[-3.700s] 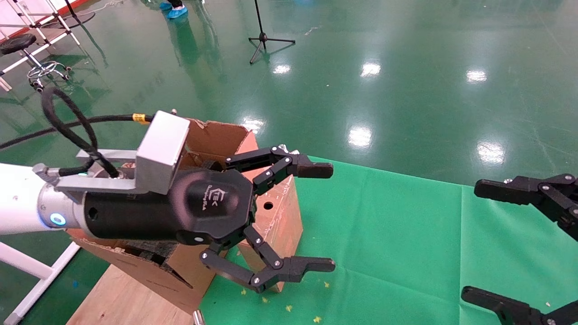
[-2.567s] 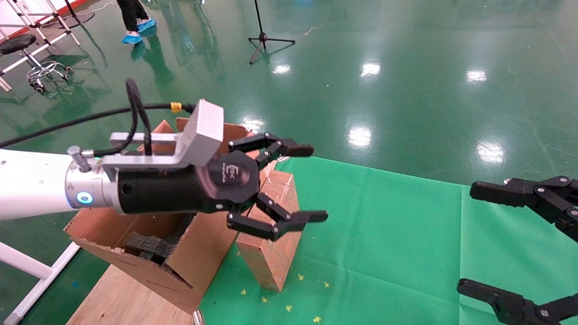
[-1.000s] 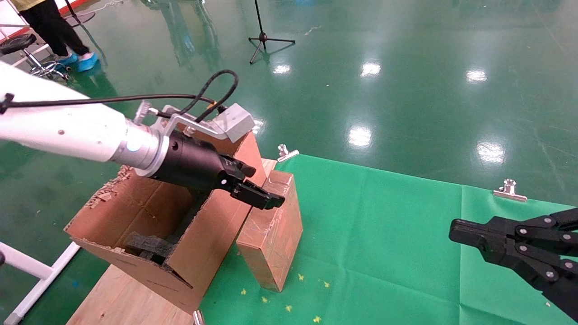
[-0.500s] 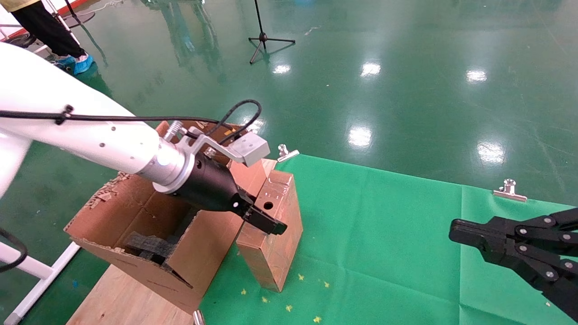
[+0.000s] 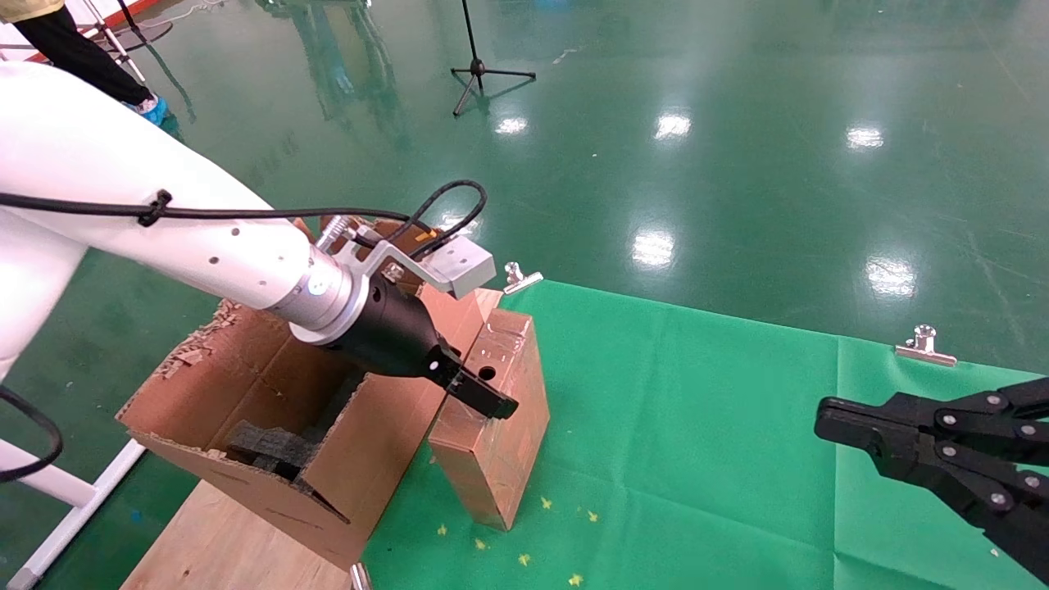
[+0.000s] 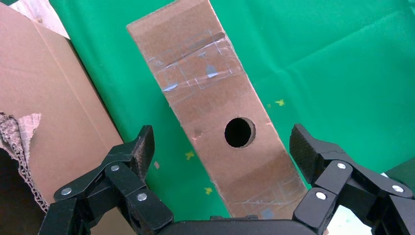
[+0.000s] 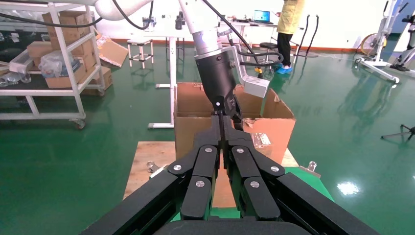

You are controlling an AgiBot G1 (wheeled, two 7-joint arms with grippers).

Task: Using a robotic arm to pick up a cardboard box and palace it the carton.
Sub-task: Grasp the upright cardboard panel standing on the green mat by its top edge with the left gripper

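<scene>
The cardboard box [image 5: 496,426] is a narrow taped brown box with a round hole in its upper face, resting on the green cloth right beside the carton [image 5: 246,385]. My left gripper [image 5: 482,392] on the white arm is over the box's upper part. In the left wrist view the left gripper [image 6: 222,147] is open. Its fingertips [image 6: 143,147] straddle the cardboard box [image 6: 215,112] with a gap on each side. The carton [image 6: 54,122] has torn upright flaps and black foam [image 5: 270,447] inside. My right gripper [image 5: 828,418] hangs shut at the lower right, away from the box.
A green cloth [image 5: 697,442] is held to the table by metal clips [image 5: 521,277]. The carton stands on a wooden board [image 5: 213,541]. A white frame leg [image 5: 57,500] is at the lower left. A tripod [image 5: 483,70] and a person [image 5: 65,45] are far off on the floor.
My left gripper turned, swung down, its fingertips moving left from over the green cloth, and now straddles the cardboard box. My right gripper shut and has held still since.
</scene>
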